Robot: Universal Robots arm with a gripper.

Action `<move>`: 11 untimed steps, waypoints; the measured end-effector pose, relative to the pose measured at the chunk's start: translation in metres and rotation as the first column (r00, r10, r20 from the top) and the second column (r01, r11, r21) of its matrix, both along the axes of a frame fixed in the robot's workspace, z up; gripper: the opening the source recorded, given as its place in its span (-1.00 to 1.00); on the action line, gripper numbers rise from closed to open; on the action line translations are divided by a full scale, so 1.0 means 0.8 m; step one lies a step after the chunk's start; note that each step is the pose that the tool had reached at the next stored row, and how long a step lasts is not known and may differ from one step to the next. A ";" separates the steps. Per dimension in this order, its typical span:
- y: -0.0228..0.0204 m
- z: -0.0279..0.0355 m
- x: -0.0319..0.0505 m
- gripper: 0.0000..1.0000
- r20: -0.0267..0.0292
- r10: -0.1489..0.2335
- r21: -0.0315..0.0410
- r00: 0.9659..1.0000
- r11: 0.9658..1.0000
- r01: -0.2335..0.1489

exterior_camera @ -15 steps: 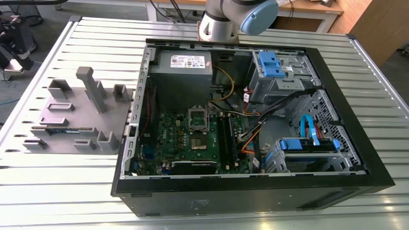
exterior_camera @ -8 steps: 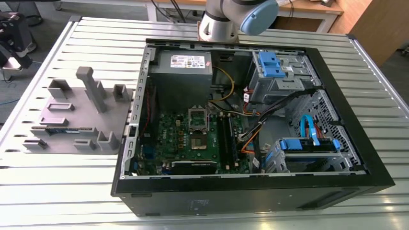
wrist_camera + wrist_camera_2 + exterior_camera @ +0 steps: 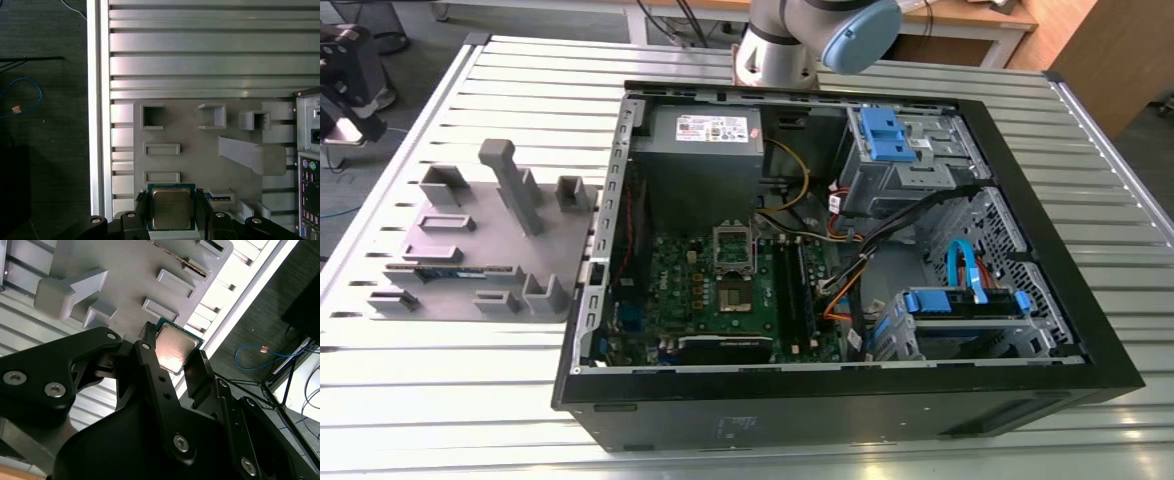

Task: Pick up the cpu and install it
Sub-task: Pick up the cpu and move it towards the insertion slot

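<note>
Now, cpu (image 3: pixel 171 208) between the jaws, grey tray (image 3: pixel 200 160) beyond.

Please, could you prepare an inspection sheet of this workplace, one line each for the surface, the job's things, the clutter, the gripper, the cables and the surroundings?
Surface: slatted metal table, carrying a grey moulded tray and an open computer case.
Job's things: the cpu is held clear of the tray; the green board lies inside the case.
Clutter: a green memory stick lies in the tray.
Gripper: the gripper is shut on the cpu, with the tray below it.
Cables: coloured cables inside the case; a blue cable on the floor.
Surroundings: dark floor beside the table.
</note>
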State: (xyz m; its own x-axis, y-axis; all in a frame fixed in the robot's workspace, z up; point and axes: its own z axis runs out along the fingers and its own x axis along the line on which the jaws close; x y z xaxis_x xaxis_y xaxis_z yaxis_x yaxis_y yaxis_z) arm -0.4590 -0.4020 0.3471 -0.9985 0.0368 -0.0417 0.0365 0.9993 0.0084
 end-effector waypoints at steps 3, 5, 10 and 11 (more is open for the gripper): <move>0.0000 0.0010 0.000 -0.06 0.000 0.000 0.000 1.000 1.000 0.000; 0.0000 0.0021 0.000 -0.06 0.000 0.000 0.000 1.000 1.000 0.000; 0.0000 0.0047 0.000 -0.06 0.000 0.000 0.000 1.000 1.000 0.000; 0.0000 0.0048 0.000 -0.06 0.000 0.000 0.000 1.000 1.000 0.000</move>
